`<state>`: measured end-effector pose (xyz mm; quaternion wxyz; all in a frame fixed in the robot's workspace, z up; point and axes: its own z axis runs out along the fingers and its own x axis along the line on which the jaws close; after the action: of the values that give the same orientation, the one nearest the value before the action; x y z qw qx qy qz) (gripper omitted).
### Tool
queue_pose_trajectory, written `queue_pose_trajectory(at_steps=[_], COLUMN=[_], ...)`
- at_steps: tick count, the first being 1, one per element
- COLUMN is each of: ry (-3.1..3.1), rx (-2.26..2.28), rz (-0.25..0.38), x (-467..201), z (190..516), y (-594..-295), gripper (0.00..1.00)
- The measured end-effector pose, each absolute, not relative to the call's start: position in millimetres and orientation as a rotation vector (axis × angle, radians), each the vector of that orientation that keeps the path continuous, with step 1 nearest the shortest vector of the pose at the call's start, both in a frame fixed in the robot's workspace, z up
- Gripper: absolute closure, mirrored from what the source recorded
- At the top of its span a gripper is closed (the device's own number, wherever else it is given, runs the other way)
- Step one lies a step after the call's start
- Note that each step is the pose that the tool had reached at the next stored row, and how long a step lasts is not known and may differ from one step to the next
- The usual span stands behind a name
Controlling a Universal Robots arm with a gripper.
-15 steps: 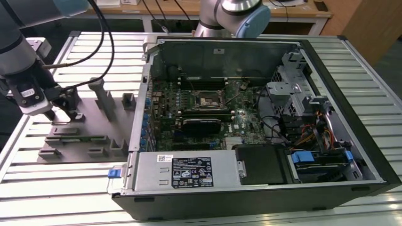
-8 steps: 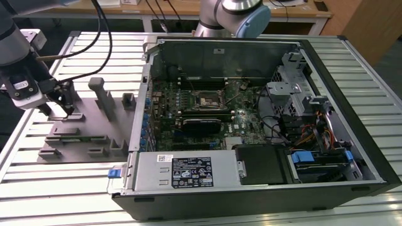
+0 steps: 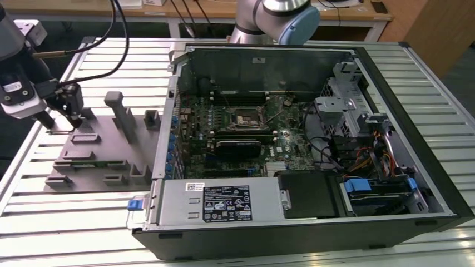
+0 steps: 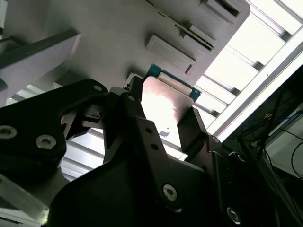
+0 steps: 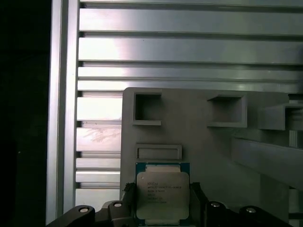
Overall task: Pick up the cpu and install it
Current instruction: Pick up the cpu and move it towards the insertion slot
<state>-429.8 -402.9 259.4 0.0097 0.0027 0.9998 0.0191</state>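
Observation:
The cpu (image 5: 162, 191) is a small square chip with a pale silver top and a green rim. It lies between the black fingers of my gripper (image 5: 162, 201), which press against two opposite edges of it. In the second wrist view the cpu (image 4: 166, 97) also sits between the two fingers of the gripper (image 4: 163, 111), close over the grey fixture tray (image 4: 118, 28). In the exterior view the gripper (image 3: 72, 121) hangs over the far end of the tray (image 3: 97, 161), at that view's left. The black socket frame (image 3: 243, 118) sits on the motherboard, well away from the gripper.
An open computer case (image 3: 415, 183) lies on the slatted metal table (image 3: 44, 211), with cables, drive bays and a power supply (image 3: 222, 203) inside. Grey posts (image 3: 119, 111) rise from the tray beside the gripper. The arm's base (image 3: 275, 19) stands behind the case.

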Motion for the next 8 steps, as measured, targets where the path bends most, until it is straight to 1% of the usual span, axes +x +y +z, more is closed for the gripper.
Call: queue_pose_trajectory(at_steps=[8], ry=[3.121], rx=[0.009], rz=[0.059], x=[-430], z=[280], y=[-403], gripper=[0.46])
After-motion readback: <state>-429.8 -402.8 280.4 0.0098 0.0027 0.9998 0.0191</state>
